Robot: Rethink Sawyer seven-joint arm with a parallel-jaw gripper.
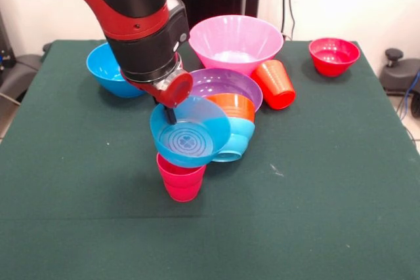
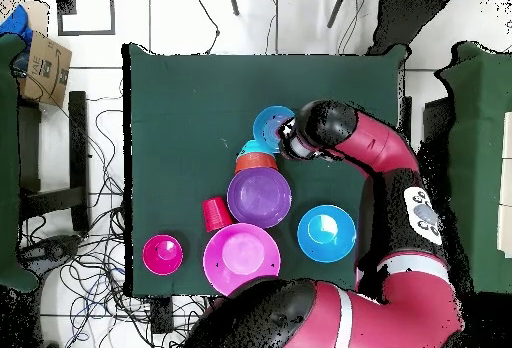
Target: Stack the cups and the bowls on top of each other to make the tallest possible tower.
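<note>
My gripper (image 1: pixel 170 115) is shut on the rim of the small blue bowl (image 1: pixel 190 134), with one finger inside it. The bowl is tilted toward the camera, right over the upright pinkish-red cup (image 1: pixel 180 178). I cannot tell whether bowl and cup touch. In the overhead view the gripper (image 2: pixel 286 141) holds the bowl (image 2: pixel 270 124), which hides the cup. The orange bowl (image 1: pixel 232 105) sits in the light-blue bowl (image 1: pixel 235 137), leaning on the purple bowl (image 1: pixel 226 82). The orange-red cup (image 1: pixel 275 84) lies on its side.
The large pink bowl (image 1: pixel 236 42) stands behind the purple one. The deep blue bowl (image 1: pixel 110 70) is at the far left, partly behind the arm. The small red bowl (image 1: pixel 333 55) is at the far right. The table is covered with green cloth (image 1: pixel 315 188).
</note>
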